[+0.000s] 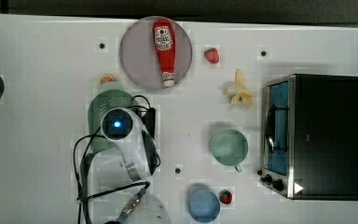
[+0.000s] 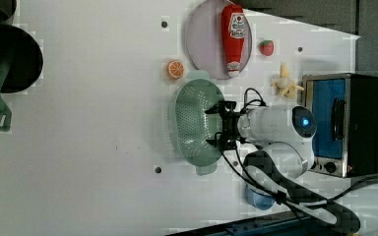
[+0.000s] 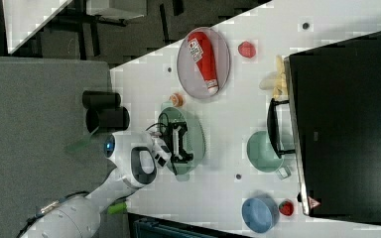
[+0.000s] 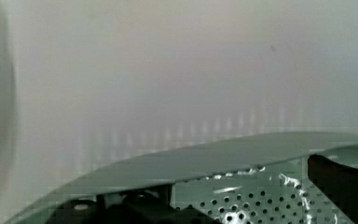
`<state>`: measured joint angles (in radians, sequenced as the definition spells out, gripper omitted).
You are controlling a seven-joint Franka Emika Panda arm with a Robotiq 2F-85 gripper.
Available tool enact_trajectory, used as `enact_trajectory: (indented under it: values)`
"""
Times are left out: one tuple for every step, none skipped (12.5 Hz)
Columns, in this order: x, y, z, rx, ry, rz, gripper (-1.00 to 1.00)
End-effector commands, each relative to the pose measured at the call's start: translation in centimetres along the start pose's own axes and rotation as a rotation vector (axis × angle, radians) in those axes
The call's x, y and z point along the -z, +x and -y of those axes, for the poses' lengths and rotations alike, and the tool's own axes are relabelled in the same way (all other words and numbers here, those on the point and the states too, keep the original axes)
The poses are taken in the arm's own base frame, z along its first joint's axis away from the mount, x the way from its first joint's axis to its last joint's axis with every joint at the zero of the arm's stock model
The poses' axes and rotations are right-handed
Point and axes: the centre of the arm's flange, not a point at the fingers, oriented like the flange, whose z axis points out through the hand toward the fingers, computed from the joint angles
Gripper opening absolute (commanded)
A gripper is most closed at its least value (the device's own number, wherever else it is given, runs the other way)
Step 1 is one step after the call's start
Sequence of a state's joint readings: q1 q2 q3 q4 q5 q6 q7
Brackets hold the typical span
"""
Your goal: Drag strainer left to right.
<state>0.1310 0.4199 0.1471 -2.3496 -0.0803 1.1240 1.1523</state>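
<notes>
Close against lens: pale mint-green perforated plastic strainer, black gripper spread wide inside, empty; next, hooking wall, dragging toward top view's right.

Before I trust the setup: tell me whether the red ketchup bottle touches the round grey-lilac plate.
Touching. The top view shows the red ketchup bottle lying flat on the round grey-lilac plate, inside its rim.

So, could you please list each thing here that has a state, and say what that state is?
gripper: open, fingers down inside the strainer.
strainer: upright on the table, not gripped.
ketchup bottle: lying on the plate.
banana: peeled.
mug: upright, seems empty.
blue bowl: upright.
toaster oven: door closed.
</notes>
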Motion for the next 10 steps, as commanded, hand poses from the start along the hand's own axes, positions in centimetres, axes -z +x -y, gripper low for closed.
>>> enact_trajectory:
  values:
    - [1.0,6.4,1.8,0.037,0.004,-0.025,1.0]
    - [1.1,7.7,1.8,0.043,0.004,-0.03,1.0]
    - [1.1,9.0,1.8,0.039,0.003,-0.036,1.0]
    - [1.3,10.2,1.8,0.036,0.004,-0.041,1.0]
    - [1.3,11.4,1.8,0.027,0.003,-0.046,1.0]
    - [1.4,12.4,1.9,0.028,0.005,-0.05,1.0]
    - [1.4,13.6,1.9,0.028,0.003,-0.056,1.0]
    - [1.4,14.7,2.0,0.034,0.002,-0.061,1.0]
    - [1.4,15.9,1.9,0.043,0.0,-0.066,1.0]
    - [1.4,17.1,2.0,0.048,0.0,-0.072,1.0]
